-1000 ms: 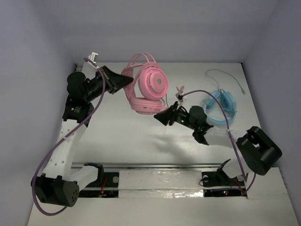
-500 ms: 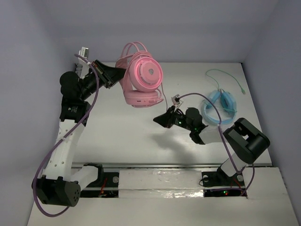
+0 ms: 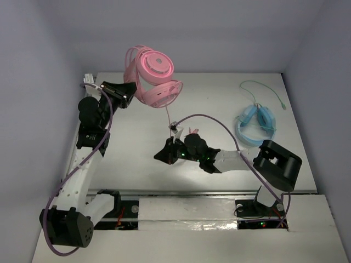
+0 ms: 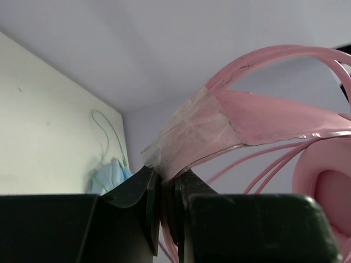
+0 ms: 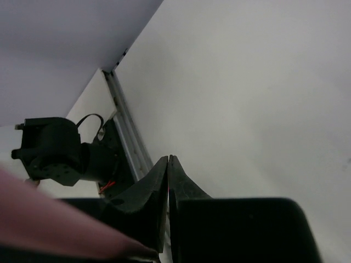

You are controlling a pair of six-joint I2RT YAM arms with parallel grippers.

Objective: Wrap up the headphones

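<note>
The pink headphones [image 3: 156,71] hang in the air over the table's far left, ear cups facing up and right. My left gripper [image 3: 131,90] is shut on their taped headband [image 4: 219,126] and holds them up; in the left wrist view the jaws [image 4: 167,175] pinch the band, with an ear cup [image 4: 329,192] at right. The thin pink cable [image 3: 166,114] drops from the cups toward my right gripper [image 3: 160,156], low over the table's middle. Its jaws [image 5: 169,160] are pressed together, a trace of pink between them, and a blurred pink strand [image 5: 49,219] passes close to the camera.
Light blue headphones [image 3: 256,123] with a green cable [image 3: 263,87] lie at the far right, also seen in the left wrist view [image 4: 109,172]. A metal rail [image 3: 164,193] runs along the near edge. Walls close in the back and sides.
My left gripper has moved the headphones toward the far left, turning them. My right gripper has moved left and nearer, over the table's middle.
</note>
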